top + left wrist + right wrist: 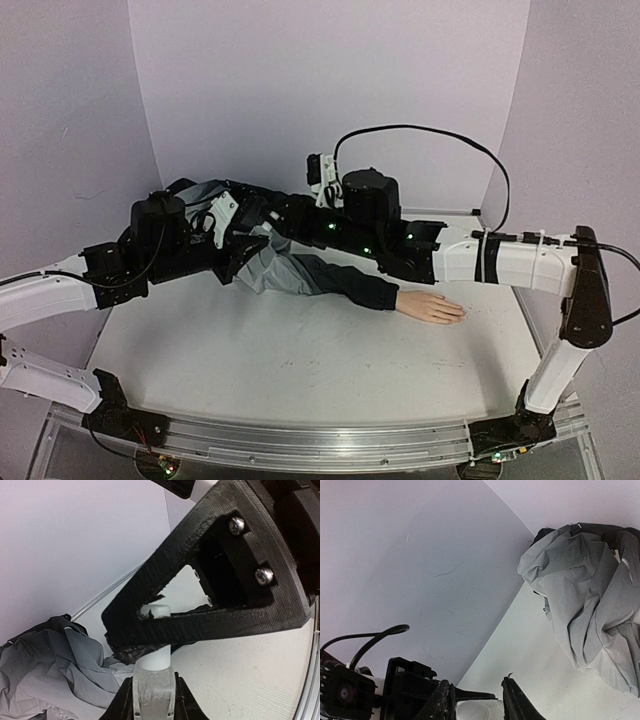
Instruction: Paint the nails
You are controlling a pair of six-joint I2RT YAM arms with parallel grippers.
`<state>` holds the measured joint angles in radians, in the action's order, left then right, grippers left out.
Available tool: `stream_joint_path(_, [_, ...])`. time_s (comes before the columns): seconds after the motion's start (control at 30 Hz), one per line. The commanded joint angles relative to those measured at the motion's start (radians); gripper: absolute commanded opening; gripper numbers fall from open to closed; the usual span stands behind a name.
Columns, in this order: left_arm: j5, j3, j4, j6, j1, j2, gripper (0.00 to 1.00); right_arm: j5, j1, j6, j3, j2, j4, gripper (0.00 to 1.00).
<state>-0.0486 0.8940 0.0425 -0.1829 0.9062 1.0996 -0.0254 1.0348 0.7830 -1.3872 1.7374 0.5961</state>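
My left gripper (153,689) is shut on a small whitish bottle (153,702), held upright with its white cap (152,655) sticking up. My right gripper (475,696) has come in over it, and its black fingers (215,625) sit against both sides of the cap (476,713). The two arms meet at the back left of the table, above the crumpled grey jacket (262,265). The pale mannequin hand (430,305) lies flat at centre right, sticking out of the dark sleeve (345,283). Its nails are too small to make out.
Pale walls enclose the white table (300,365) on the back and both sides. The bunched jacket (590,595) lies close beside both grippers. A black cable (440,135) loops above the right arm. A metal rail (320,440) runs along the near edge.
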Motion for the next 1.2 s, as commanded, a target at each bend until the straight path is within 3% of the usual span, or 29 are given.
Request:
stream_joint_path(0.0, [-0.014, 0.013, -0.065, -0.001, 0.0, -0.027, 0.0, -0.005, 0.002, 0.029, -0.063, 0.023, 0.097, 0.32])
stream_joint_path(0.23, [-0.008, 0.016, -0.066, 0.022, 0.0, -0.024, 0.0, -0.028, 0.001, 0.042, -0.057, 0.039, 0.116, 0.26])
stream_joint_path(0.4, [0.039, 0.018, -0.067, 0.05, 0.0, -0.02, 0.0, -0.024, 0.001, 0.017, -0.016, 0.006, 0.132, 0.13])
stream_joint_path(0.47, [0.109, 0.017, -0.071, 0.055, 0.0, -0.021, 0.0, -0.023, 0.0, -0.023, 0.01, -0.022, 0.137, 0.03])
stream_joint_path(0.53, [0.208, 0.017, -0.076, 0.056, 0.001, -0.018, 0.0, -0.064, -0.007, -0.114, 0.045, -0.055, 0.158, 0.0])
stream_joint_path(0.6, [0.332, 0.019, -0.08, 0.051, -0.001, -0.017, 0.0, -0.238, -0.02, -0.294, 0.102, -0.097, 0.244, 0.0])
stream_joint_path(0.7, [0.671, 0.016, -0.111, 0.056, -0.011, -0.018, 0.0, -0.844, -0.051, -0.511, 0.216, -0.151, 0.39, 0.0])
stream_joint_path(0.8, [0.992, 0.007, -0.189, 0.101, -0.018, -0.001, 0.0, -1.098, -0.074, -0.449, 0.173, -0.126, 0.354, 0.0])
stream_joint_path(0.9, [1.029, 0.001, -0.208, 0.108, -0.018, 0.009, 0.0, -1.056, -0.07, -0.427, 0.217, -0.159, 0.386, 0.0])
stream_joint_path(1.03, [0.883, -0.022, -0.214, 0.088, -0.018, -0.006, 0.0, -0.892, -0.069, -0.427, 0.261, -0.216, 0.382, 0.0])
stream_joint_path(1.07, [0.81, -0.027, -0.213, 0.088, -0.018, -0.011, 0.0, -0.797, -0.069, -0.429, 0.265, -0.232, 0.355, 0.1])
stream_joint_path(1.13, [0.624, -0.04, -0.213, 0.08, -0.016, -0.021, 0.0, -0.575, -0.069, -0.437, 0.252, -0.253, 0.244, 0.43])
stream_joint_path(1.17, [0.481, -0.045, -0.213, 0.072, -0.016, -0.027, 0.0, -0.453, -0.069, -0.429, 0.239, -0.256, 0.176, 0.51])
